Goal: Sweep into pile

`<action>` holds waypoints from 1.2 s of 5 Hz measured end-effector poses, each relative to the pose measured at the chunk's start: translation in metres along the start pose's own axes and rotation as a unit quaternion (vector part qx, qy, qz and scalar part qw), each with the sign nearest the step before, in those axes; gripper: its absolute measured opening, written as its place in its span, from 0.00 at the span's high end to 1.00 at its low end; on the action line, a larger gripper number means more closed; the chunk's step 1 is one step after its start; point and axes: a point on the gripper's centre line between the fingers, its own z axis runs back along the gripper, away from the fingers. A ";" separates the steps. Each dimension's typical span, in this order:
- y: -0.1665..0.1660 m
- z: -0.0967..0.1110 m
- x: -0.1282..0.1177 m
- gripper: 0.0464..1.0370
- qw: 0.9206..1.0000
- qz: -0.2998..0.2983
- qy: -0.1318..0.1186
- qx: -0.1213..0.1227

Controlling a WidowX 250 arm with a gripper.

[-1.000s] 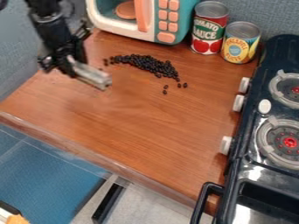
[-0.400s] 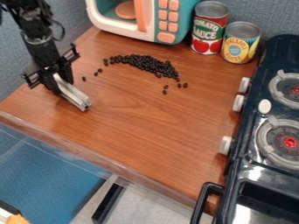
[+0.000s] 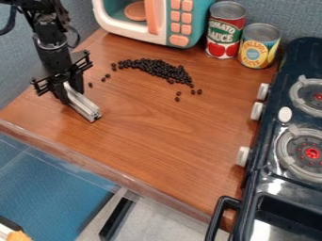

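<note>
At the left of the counter the black gripper (image 3: 68, 92) hangs low, shut on a silver metal bar (image 3: 83, 104) that points down and to the right. Black beans (image 3: 157, 68) lie in a curved band on the wooden counter, below the toy microwave. Several strays are scattered around that band: a few at its left end, nearer the gripper, and others below its right end. A gap of bare wood separates the bar from the beans.
Behind the beans stands a toy microwave (image 3: 179, 40), with a tomato sauce can (image 3: 224, 30) and a pineapple can (image 3: 258, 46) beside it. The toy stove (image 3: 286, 141) lines the right side. The counter's front edge (image 3: 104, 169) runs diagonally below.
The gripper and bar went down and away from the beans, then slightly right. Strays at the left, earlier hidden behind the arm, have come into sight.
</note>
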 end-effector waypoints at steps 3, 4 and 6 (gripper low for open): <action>-0.030 -0.003 0.004 0.68 1.000 0.009 -0.009 -0.019; -0.045 -0.003 0.002 0.68 1.000 0.008 -0.012 -0.028; -0.081 0.000 -0.029 0.68 0.998 -0.001 0.010 -0.054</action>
